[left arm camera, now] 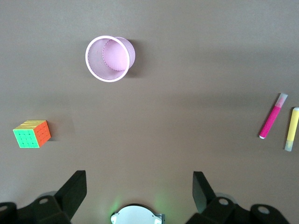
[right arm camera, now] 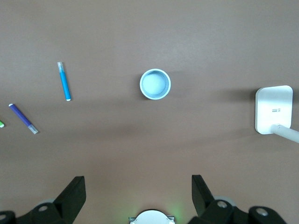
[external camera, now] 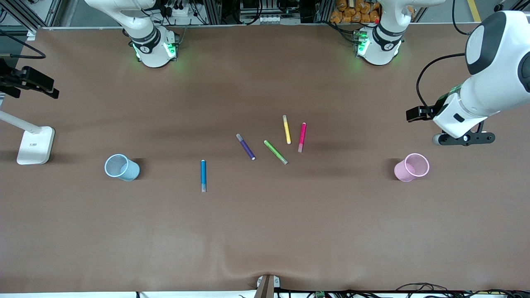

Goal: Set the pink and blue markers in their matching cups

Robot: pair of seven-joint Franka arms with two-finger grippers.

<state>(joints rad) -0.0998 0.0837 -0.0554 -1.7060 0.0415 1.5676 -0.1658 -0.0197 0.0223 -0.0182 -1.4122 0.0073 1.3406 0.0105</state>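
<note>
A: Both arms wait high. The left claw (left arm camera: 139,191) hangs wide open over the tabletop (external camera: 265,231) by the pink cup (external camera: 411,167); the right claw (right arm camera: 138,193), equally spread and empty, hangs by the blue cup (external camera: 121,167)

B: And the markers?

A: The pink marker (external camera: 302,137) lies just beside the yellow marker (external camera: 286,129); the blue marker (external camera: 203,175) lies alone, nearer the blue cup

B: How will they handle?

A: Probably light, stiff, smooth and apt to roll. Pinch mid-barrel, across the width. The cups look tippable
</note>
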